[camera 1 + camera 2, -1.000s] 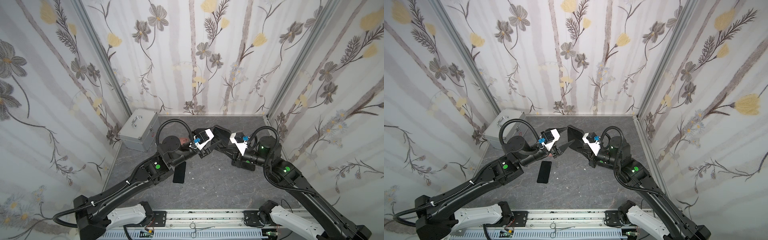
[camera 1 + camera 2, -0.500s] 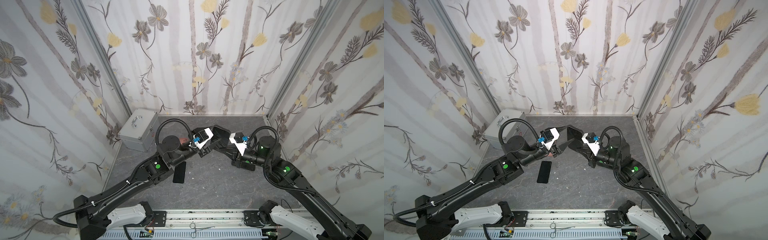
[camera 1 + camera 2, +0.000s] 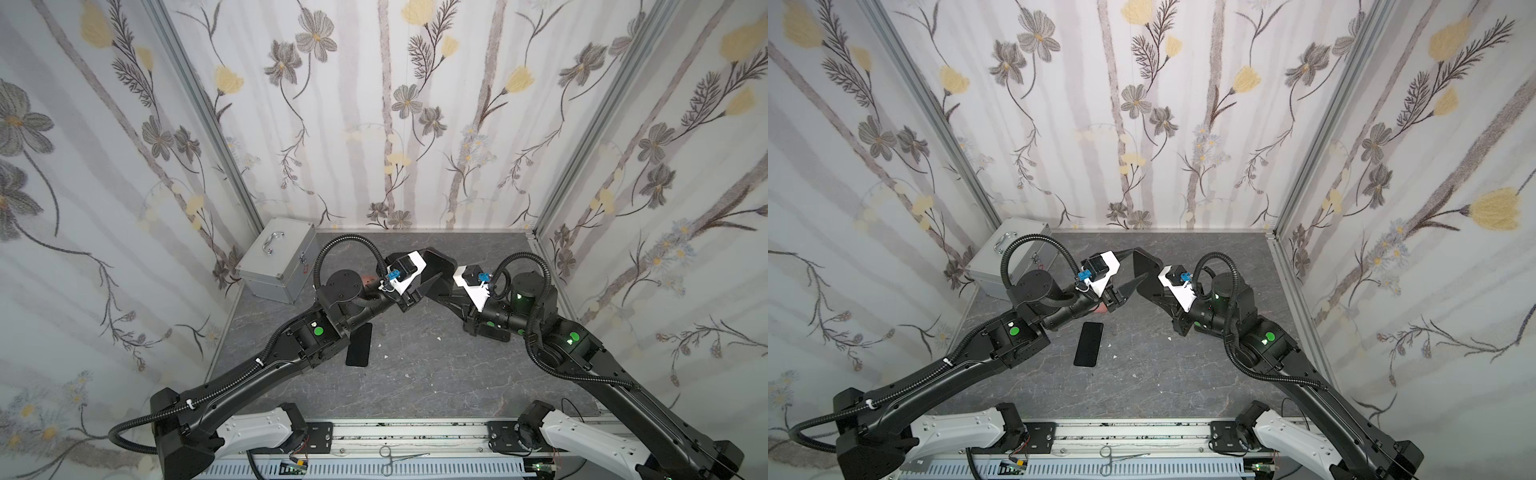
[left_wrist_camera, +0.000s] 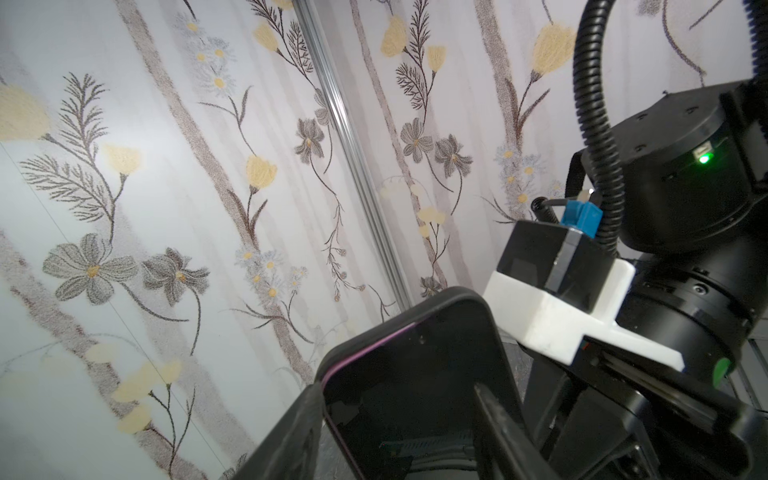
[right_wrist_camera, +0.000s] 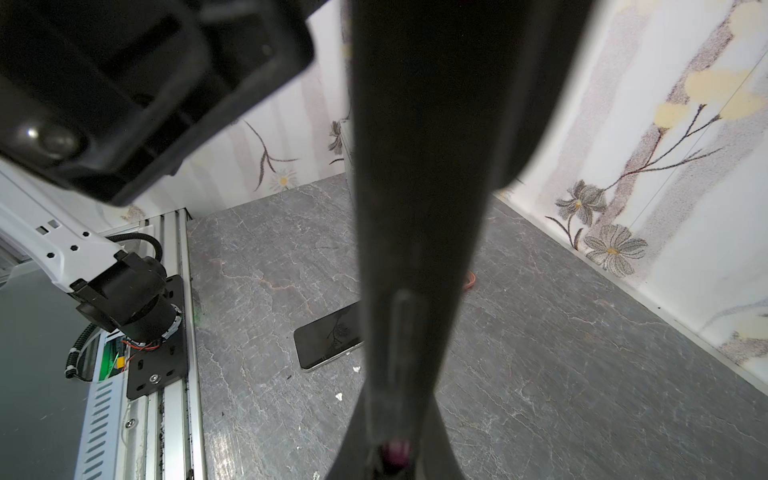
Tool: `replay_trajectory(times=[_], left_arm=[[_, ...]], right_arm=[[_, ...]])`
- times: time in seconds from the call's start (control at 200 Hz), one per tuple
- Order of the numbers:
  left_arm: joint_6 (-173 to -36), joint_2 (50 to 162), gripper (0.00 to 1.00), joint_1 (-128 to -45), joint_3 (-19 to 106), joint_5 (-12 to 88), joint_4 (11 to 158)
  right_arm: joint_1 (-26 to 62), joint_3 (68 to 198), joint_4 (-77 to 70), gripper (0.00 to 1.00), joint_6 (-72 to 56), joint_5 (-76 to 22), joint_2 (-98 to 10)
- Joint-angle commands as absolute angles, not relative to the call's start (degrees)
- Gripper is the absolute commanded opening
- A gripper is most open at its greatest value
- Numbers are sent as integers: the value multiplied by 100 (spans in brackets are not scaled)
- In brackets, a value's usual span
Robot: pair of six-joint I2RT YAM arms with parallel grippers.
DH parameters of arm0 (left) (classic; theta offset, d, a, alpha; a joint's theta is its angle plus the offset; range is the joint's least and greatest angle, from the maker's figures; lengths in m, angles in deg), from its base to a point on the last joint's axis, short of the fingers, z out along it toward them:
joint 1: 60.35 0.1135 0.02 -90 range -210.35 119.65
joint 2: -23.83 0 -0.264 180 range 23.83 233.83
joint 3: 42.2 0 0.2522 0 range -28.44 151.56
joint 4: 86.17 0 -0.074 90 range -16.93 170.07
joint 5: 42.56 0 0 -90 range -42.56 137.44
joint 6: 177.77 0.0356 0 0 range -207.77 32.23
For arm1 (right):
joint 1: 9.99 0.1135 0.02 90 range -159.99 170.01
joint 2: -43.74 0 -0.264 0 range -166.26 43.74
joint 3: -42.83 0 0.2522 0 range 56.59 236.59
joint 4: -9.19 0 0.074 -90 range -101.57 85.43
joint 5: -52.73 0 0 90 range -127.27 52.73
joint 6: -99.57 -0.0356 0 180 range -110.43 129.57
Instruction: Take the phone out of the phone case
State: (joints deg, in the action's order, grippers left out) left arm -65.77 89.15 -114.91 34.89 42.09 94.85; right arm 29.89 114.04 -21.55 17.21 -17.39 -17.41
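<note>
The black phone lies flat and bare on the grey table, screen up, also in the right wrist view. The black phone case hangs in the air above the table's middle with a purple-edged phone still in it, the screen facing the left wrist camera. My left gripper straddles the case, one finger on each long edge. My right gripper is shut on the case's other end, and the case fills the middle of the right wrist view.
A silver metal box with a handle stands at the back left against the wall. A small orange thing lies on the table beyond the phone. White crumbs dot the table. Forceps rest on the front rail.
My left gripper has shifted very slightly at the case. The phone on the table stays where it was, but the case and my right arm have shifted slightly to the left.
</note>
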Motion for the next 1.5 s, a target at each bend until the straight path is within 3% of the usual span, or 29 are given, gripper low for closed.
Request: replay_trajectory(times=[0.0, 0.605, 0.799, 1.224, 1.494], left_arm=[[-6685, 8949, 60, -11502, 3451, 3707, 9420], [-6790, 8932, 64, -11488, 3431, 3622, 9417], [-6846, 8905, 59, -11462, 3378, 3447, 9419], [-7745, 8737, 50, -10908, 3194, 1010, 9436], [-7904, 8891, 49, -10869, 3162, 595, 9428]], right_arm=[[3119, 11444, -1936, 0, 2495, -785, -1743], [3264, 11363, -2009, 0, 2610, -824, -1655], [3275, 11319, -1809, 0, 2495, -828, -1587], [3176, 11627, -1572, 0, 2317, -534, -1292], [3152, 11767, -1596, 0, 2293, -397, -1343]])
